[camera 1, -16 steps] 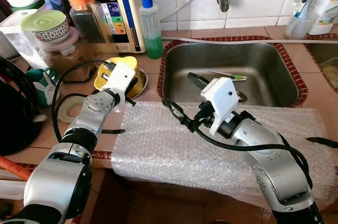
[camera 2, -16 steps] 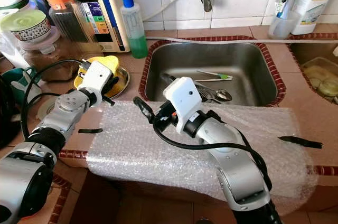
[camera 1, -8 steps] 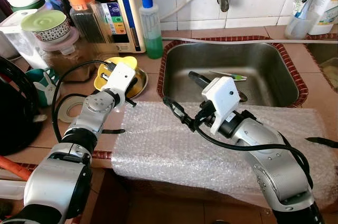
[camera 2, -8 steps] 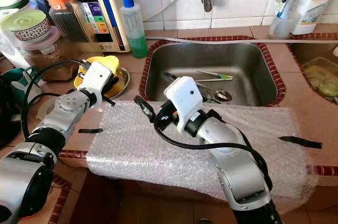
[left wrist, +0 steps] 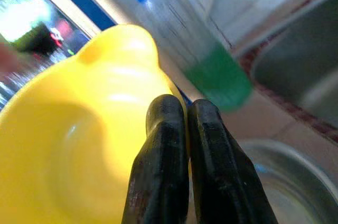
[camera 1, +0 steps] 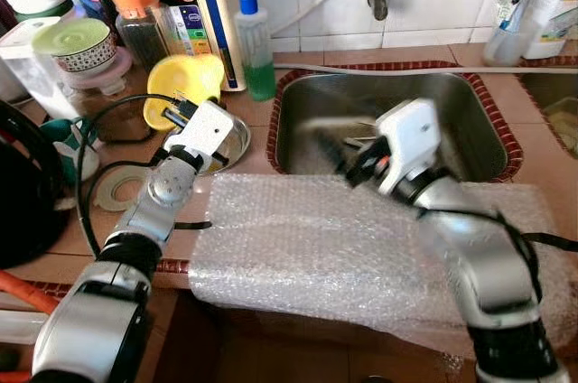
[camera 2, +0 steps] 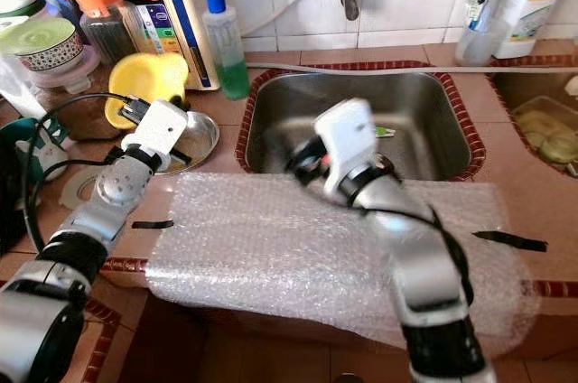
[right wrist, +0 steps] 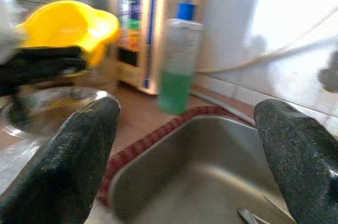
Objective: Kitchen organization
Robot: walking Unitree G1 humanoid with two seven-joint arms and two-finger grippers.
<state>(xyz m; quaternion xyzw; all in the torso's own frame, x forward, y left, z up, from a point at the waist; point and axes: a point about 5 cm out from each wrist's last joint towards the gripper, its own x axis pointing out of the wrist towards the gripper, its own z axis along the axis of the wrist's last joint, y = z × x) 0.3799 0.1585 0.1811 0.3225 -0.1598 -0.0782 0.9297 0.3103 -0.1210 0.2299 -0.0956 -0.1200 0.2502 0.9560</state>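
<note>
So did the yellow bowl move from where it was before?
Yes. The left gripper has lifted the yellow bowl up out of the metal dish, and it now hangs tilted.

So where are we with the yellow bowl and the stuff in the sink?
Done: the yellow plastic bowl is lifted clear of the round metal dish. In hand: the left gripper is pinched shut on its rim. Left: the bowl is not yet placed, and the utensils lie untouched in the steel sink, where the open right gripper hovers.
</note>
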